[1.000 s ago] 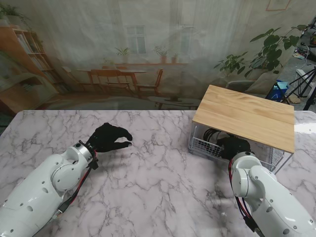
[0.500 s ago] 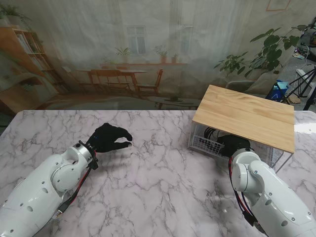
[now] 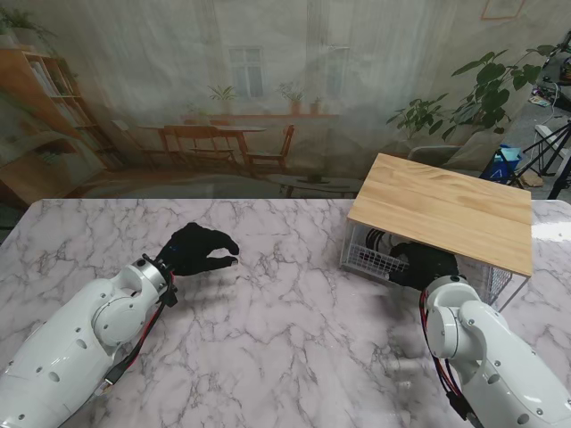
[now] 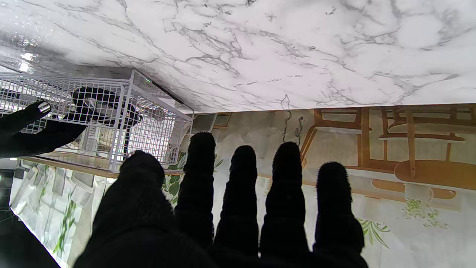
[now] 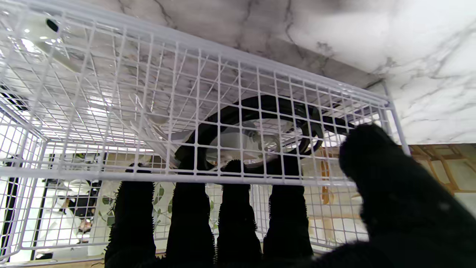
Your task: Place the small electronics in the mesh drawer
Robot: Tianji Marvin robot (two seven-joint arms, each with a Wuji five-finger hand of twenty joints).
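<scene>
The right robot hand [image 3: 426, 265], fingers reaching in behind the mesh drawer [image 3: 370, 259] front (headphones [image 5: 256, 126] inside), should push squarely; the left robot hand [image 3: 198, 250] hovered loosely curled, empty.

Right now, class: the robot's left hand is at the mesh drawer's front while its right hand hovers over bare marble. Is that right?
No, the sides are swapped. The stand view shows the right hand at the mesh drawer front and the left hand over bare marble.

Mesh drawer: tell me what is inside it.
Inside the mesh drawer lies a black ring-shaped device with a pale centre, plus a white item deeper in. The right hand and the wooden top cover the rest.
</scene>
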